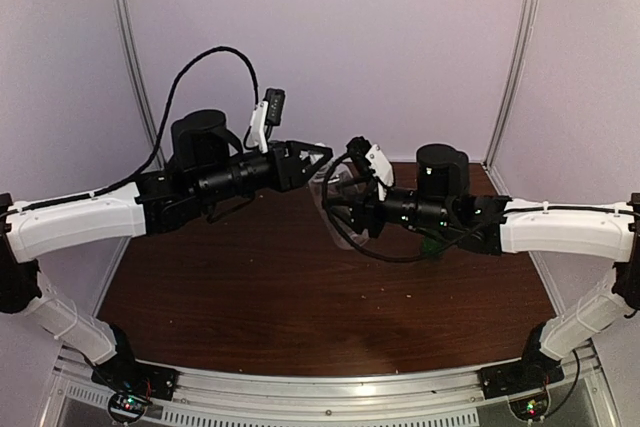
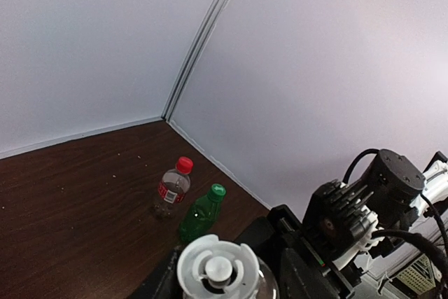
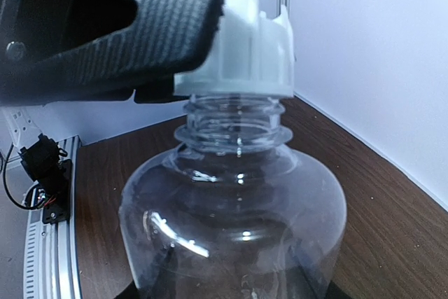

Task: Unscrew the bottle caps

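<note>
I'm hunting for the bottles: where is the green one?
In the left wrist view, the green bottle stands on the table beside the red-capped bottle, near the back wall corner.

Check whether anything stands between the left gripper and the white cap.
Nothing visible does. In the right wrist view one finger of the left gripper lies right against the side of the white cap, which sits atop the neck of the clear bottle held up by the right gripper. The other finger is out of view.
</note>
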